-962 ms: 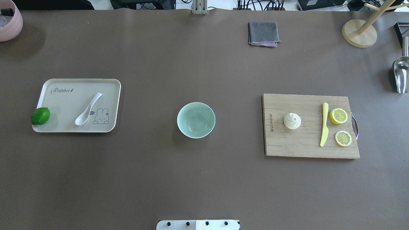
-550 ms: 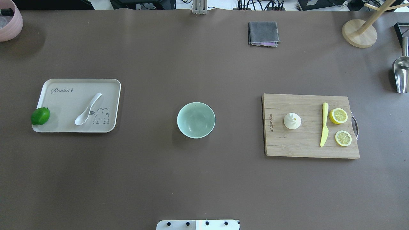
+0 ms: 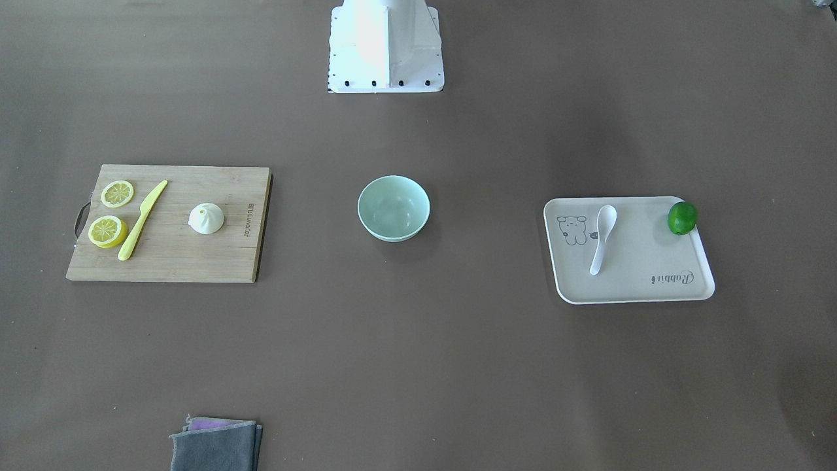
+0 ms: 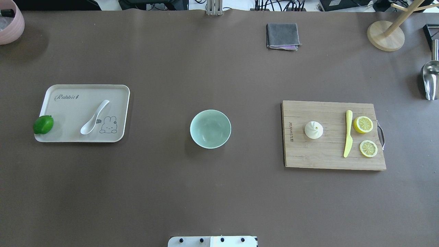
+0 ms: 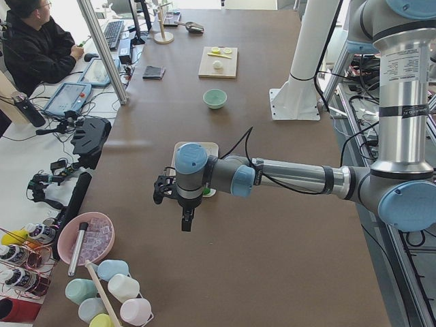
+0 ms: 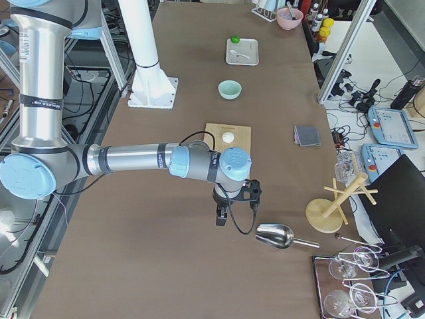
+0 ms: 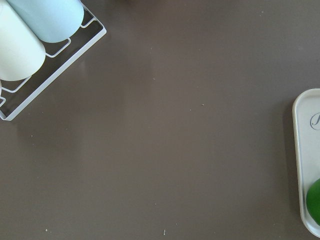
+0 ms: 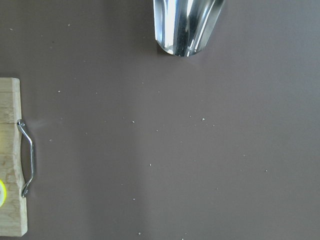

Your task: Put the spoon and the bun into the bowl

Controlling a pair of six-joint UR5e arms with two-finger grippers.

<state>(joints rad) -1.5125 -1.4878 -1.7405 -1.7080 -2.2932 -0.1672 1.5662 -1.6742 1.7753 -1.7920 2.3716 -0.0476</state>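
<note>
The white spoon (image 4: 94,117) lies on the beige tray (image 4: 68,106) at the table's left. The cream bun (image 4: 313,130) sits on the wooden cutting board (image 4: 322,157) at the right. The mint-green bowl (image 4: 210,129) stands empty in the middle. Neither gripper shows in the overhead or front views. In the exterior left view my left gripper (image 5: 185,225) hangs over bare table just beyond the tray's outer end. In the exterior right view my right gripper (image 6: 221,219) hangs between the board and a metal scoop. Both are open.
A lime (image 4: 43,124) rests on the tray's left edge. A yellow-green knife (image 4: 348,133) and two lemon halves (image 4: 363,124) lie on the board. A grey cloth (image 4: 282,36), wooden stand (image 4: 386,34), metal scoop (image 4: 430,77) and pink bowl (image 4: 10,24) sit along the table's edges.
</note>
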